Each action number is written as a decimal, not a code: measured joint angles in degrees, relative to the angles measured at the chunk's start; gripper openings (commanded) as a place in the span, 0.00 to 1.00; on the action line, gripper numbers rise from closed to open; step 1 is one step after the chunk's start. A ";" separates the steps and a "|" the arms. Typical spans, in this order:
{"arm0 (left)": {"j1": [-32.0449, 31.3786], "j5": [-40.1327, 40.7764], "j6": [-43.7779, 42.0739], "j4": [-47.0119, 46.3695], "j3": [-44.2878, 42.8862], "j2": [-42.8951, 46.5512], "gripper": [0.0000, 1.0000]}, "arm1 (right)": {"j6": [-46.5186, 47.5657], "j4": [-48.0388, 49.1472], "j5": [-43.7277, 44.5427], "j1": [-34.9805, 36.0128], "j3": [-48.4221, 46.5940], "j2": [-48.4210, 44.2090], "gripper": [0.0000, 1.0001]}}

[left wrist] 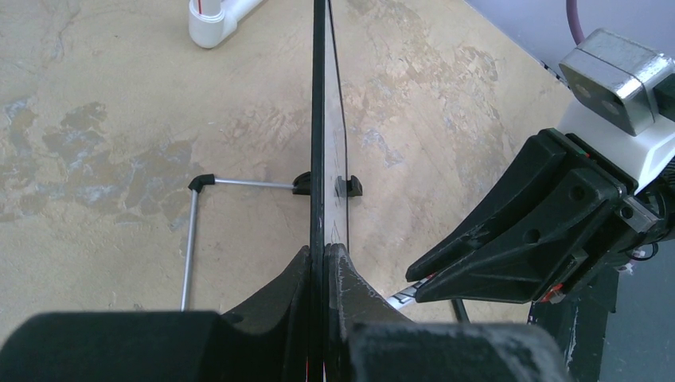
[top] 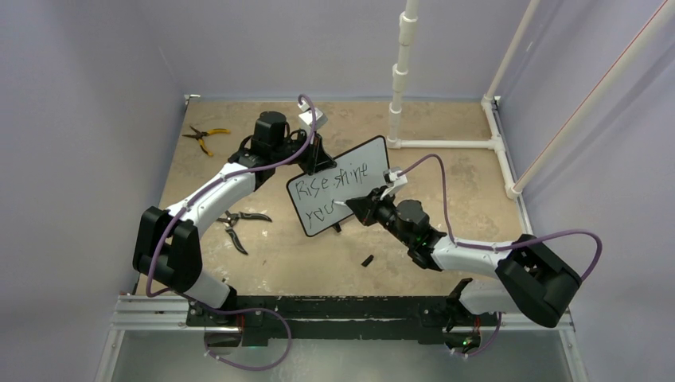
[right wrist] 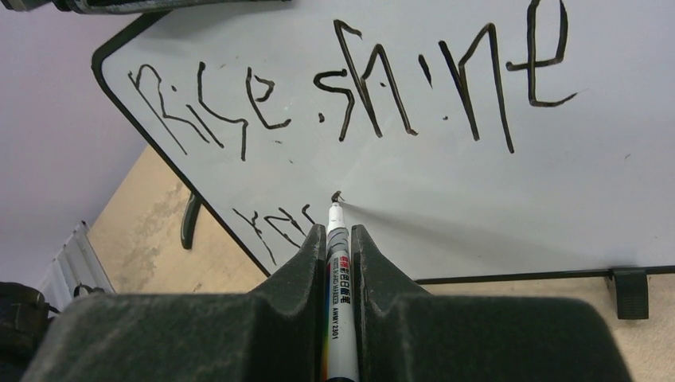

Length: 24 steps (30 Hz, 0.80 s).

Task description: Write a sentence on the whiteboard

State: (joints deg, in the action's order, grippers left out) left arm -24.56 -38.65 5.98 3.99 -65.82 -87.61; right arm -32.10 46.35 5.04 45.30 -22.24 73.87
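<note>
— Can you read the second line of the sentence (right wrist: 354,91)?
— Only its start. The rest is not written yet.
— Is the whiteboard (right wrist: 477,199) whole?
— No, its right side is cut off, and the marker (right wrist: 341,318) leaves at the bottom edge.
— That black bit (top: 368,260) on the surface (top: 446,127)?
— Too small to name.
</note>
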 measured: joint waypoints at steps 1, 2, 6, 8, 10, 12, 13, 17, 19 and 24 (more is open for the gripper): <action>0.00 0.00 0.00 0.00 0.00 0.00 0.00 | -0.04 0.02 0.00 0.00 0.11 0.00 0.00; 0.00 -0.02 0.00 0.00 0.00 0.00 0.00 | -0.07 0.04 0.00 0.00 0.33 0.00 0.00; 0.00 -0.07 0.00 0.00 0.00 0.00 0.00 | -0.37 -0.04 0.26 0.00 1.68 0.02 0.00; 0.00 -0.09 0.00 0.00 0.00 0.02 0.00 | -0.52 -0.13 0.39 0.00 2.14 0.02 0.00; 0.00 -0.09 0.00 0.00 0.00 0.02 0.00 | -0.57 -0.26 0.46 0.00 2.27 0.02 0.00; 0.00 -0.09 0.00 0.02 0.00 0.04 0.00 | -0.70 -0.26 0.55 0.00 2.29 0.02 0.00; 0.00 -0.07 0.00 0.02 0.00 0.07 0.00 | -0.74 -0.26 0.63 0.00 2.29 0.02 0.00; 0.00 -0.09 0.00 0.04 0.07 0.11 0.00 | -0.96 -0.50 1.16 0.00 2.29 0.02 0.00; 0.00 -0.07 0.00 0.02 0.07 0.11 0.00 | -1.05 -0.52 1.27 0.00 2.29 0.04 0.00; 0.00 -0.07 0.00 0.02 0.07 0.11 0.00 | -1.36 -0.55 1.40 0.00 2.34 0.11 0.00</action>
State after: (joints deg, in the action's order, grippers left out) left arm -24.56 -38.72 5.98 4.01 -65.76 -87.50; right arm -33.45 45.80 6.44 45.30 -19.90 73.97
